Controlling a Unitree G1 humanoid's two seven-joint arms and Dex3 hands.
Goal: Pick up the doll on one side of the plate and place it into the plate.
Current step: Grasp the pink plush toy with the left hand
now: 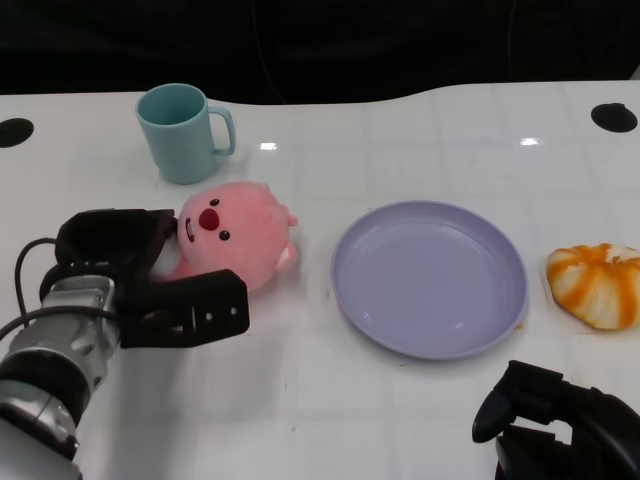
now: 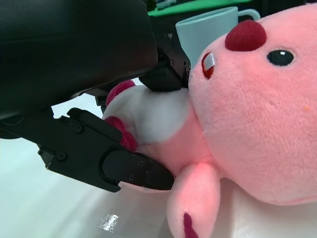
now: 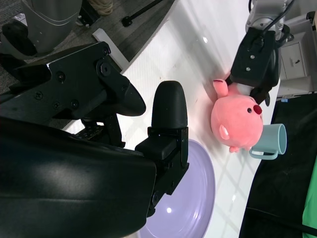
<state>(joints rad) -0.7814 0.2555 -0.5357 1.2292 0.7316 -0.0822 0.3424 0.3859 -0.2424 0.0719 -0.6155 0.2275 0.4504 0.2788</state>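
Pink plush doll (image 1: 235, 238) lies on the white table (image 1: 300, 400), left of the lilac plate (image 1: 430, 278) and just before a teal mug (image 1: 182, 132). Left hand (image 1: 150, 275) clasps its lower body, fingers (image 2: 133, 171) pressed into the plush. Right hand (image 1: 560, 425) hovers near the plate's near rim, holding nothing, fingers apart. No readable writing shows.

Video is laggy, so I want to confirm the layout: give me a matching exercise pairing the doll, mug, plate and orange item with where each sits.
Things:
1. pink doll
2. teal mug
3. purple plate
4. orange-and-white item

Places:
A. table's far right edge
B. empty, centre-right
C. behind the doll, upright
D. between the left hand's fingers

Pairs: 1-D, 2-C, 3-B, 4-A
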